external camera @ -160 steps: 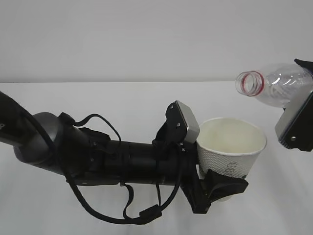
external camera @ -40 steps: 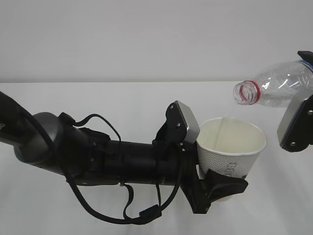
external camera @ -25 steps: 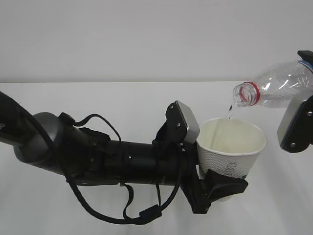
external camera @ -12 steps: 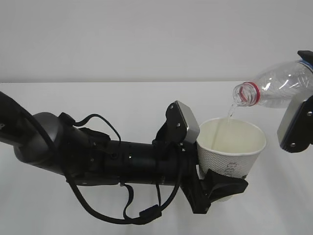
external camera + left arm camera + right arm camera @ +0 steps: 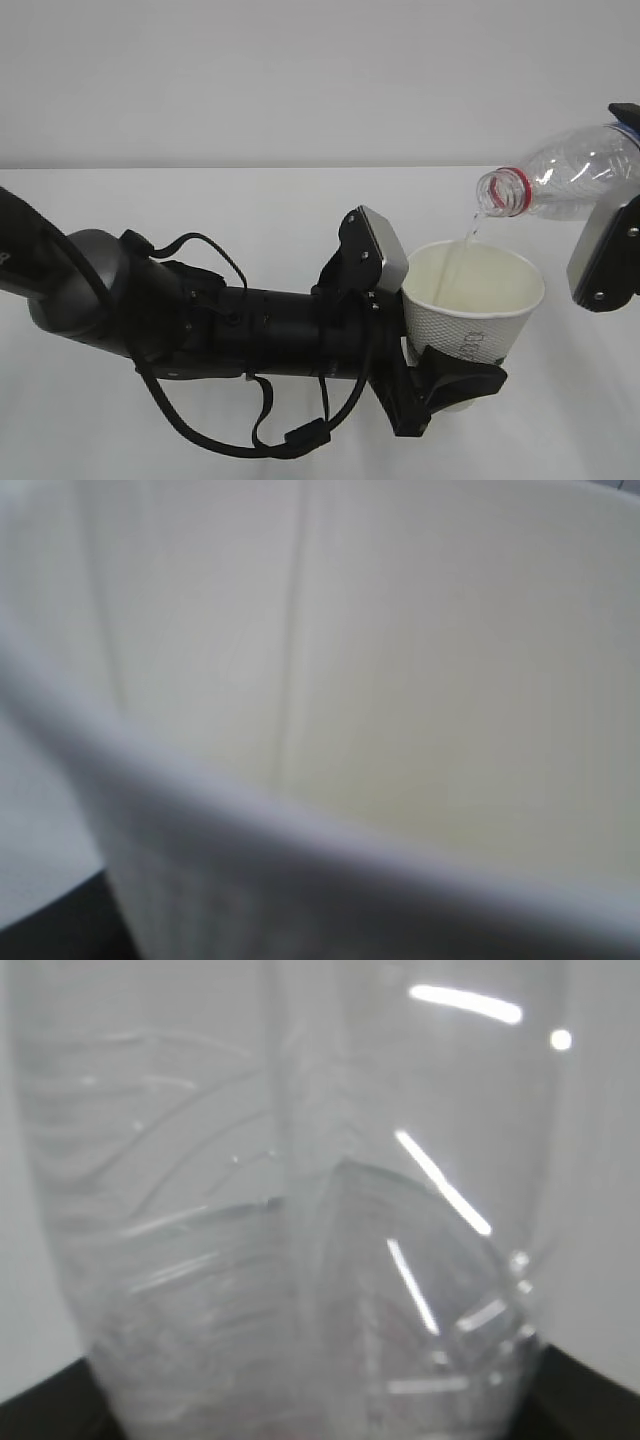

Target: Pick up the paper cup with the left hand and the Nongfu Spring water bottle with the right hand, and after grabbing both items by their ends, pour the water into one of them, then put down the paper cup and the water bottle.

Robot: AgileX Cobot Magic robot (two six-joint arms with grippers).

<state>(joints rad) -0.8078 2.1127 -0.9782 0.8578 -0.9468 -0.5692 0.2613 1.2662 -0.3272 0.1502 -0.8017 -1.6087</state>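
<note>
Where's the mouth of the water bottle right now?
In the exterior view the water bottle lies tilted at upper right, its open mouth just above the far rim of the paper cup, beside the left gripper.

We see the left claw [image 5: 455, 385] gripping the paper cup [image 5: 470, 310] near its base, holding it upright above the white tabletop [image 5: 250, 210]. Its thick black arm [image 5: 200, 325] reaches in from the left, with black cables [image 5: 260, 420] looping beneath it and a grey plate [image 5: 383, 248] just beside the cup's rim. At the upper right, the right claw [image 5: 610, 255] holds the clear water bottle [image 5: 570, 180] tilted, its open mouth with the red neck ring [image 5: 515, 190] pointing down and left over the cup. We see a thin stream of water [image 5: 460, 250] falling from the mouth into the cup. The bottle's far end is cut off by the edge.
</note>
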